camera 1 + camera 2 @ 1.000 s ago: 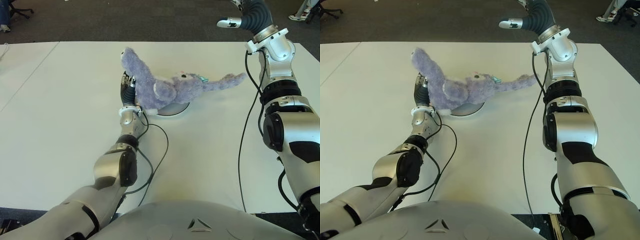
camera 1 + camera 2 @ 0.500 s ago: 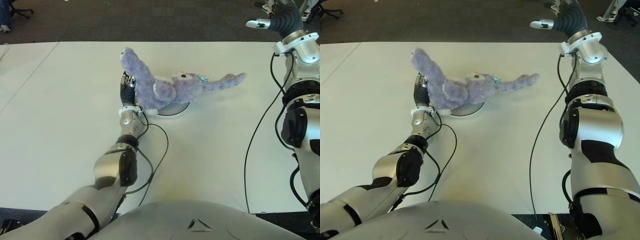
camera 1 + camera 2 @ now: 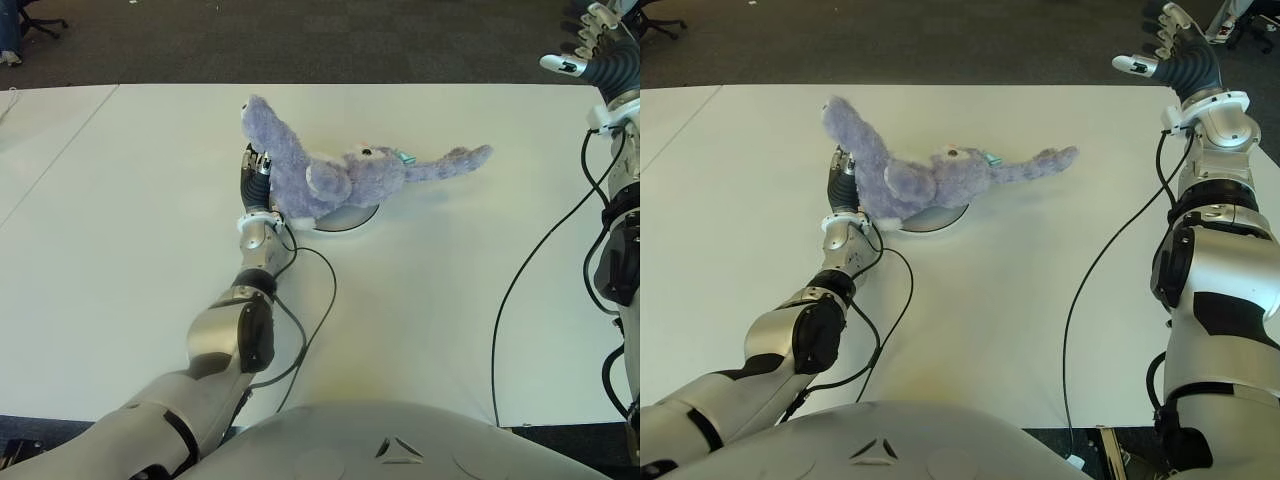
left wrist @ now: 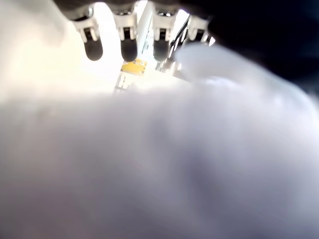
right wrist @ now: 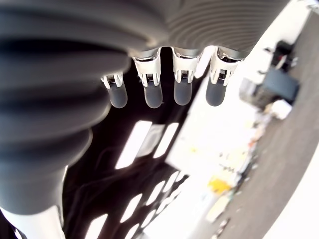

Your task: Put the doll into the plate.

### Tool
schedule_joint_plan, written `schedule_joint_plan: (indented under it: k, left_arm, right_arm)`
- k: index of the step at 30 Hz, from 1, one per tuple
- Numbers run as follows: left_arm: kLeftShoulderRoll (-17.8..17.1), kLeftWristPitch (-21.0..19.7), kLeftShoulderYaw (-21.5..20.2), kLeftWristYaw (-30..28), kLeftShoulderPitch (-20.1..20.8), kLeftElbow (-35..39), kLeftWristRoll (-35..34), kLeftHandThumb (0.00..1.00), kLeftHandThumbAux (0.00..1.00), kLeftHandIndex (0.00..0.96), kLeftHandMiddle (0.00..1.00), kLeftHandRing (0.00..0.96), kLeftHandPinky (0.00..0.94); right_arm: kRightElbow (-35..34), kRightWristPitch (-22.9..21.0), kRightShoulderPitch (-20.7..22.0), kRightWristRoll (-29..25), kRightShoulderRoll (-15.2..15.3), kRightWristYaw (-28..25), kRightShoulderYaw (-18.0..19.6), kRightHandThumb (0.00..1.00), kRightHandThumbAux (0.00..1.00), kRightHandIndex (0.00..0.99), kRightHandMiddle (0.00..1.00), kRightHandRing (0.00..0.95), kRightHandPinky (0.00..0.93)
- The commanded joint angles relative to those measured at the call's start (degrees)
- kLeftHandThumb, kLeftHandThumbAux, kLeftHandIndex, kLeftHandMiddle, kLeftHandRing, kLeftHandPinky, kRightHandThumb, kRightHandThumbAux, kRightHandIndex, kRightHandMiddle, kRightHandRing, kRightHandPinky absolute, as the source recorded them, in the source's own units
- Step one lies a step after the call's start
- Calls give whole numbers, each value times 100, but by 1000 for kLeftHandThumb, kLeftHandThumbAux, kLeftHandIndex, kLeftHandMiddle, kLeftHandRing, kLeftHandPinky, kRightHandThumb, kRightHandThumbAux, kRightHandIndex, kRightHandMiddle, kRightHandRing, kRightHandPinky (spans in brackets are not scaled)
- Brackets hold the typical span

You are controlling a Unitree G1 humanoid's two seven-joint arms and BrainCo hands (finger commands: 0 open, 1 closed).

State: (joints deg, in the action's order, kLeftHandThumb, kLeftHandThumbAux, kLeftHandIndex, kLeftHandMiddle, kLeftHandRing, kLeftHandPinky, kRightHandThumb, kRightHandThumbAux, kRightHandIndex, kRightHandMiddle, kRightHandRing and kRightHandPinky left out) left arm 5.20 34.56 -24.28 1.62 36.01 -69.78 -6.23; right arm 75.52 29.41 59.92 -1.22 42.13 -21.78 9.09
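Observation:
A purple plush doll [image 3: 340,178] lies across a small grey plate [image 3: 352,218] at the middle of the white table [image 3: 420,300]. One long limb stretches right and another sticks up at the left. My left hand [image 3: 256,168] stands against the doll's left side under the raised limb. Its fingers [image 4: 128,50] are straight, with the doll's fur [image 4: 174,164] filling the left wrist view. My right hand [image 3: 1168,45] is raised high past the table's far right corner, fingers [image 5: 153,94] spread and holding nothing.
A black cable [image 3: 318,300] loops on the table from my left arm. Another cable [image 3: 520,290] hangs along my right arm. A second white table [image 3: 40,130] adjoins at the left. Dark floor lies beyond the far edge.
My right arm has swung rightward, away from the doll's outstretched limb to the table's far right corner. The doll, the plate and my left hand have not moved.

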Motion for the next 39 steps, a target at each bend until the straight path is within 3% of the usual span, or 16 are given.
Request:
schedule_joint_plan:
  k: [1,11,15,22,26,39]
  left_arm:
    - [203,-874,-234,37,-1144,-802,-200,0,512,41,47,35,33]
    - [200,-896,-304,62,-1093,-796,-271,0,527,56,55,33,25]
    - [136,-1010,-247,120,-1098,-821,-155,0,539,65,61,40,32]
    - [100,-954,-206,87,-1144,-812,-83,0,528,60,58,40,26]
    - [76,-1015,-156,149,-1140,-817,-26,0,528,60,58,40,26]
    - [164,-909,-419,32,-1087,-783,-302,0,523,59,55,34,25]
  right_arm:
    - [160,-387,-331,-74,-104,291,279,27,715,19,0,0,0]
    - [198,-766,-653,-535,-286,676,1039,0,761,13,8,0,27]
    - [220,-856,-987,-731,-557,894,1356,0,768,6,6,0,18]
    - [205,-888,-1152,-754,-1013,1141,1522,0,786,0,4,0,7]
    - [192,-900,-1185,-733,-1120,1175,1593,0,787,0,5,0,6]
    - [209,-1038,-1453,-828,-1822,1413,1936,0,782,0,12,0,0]
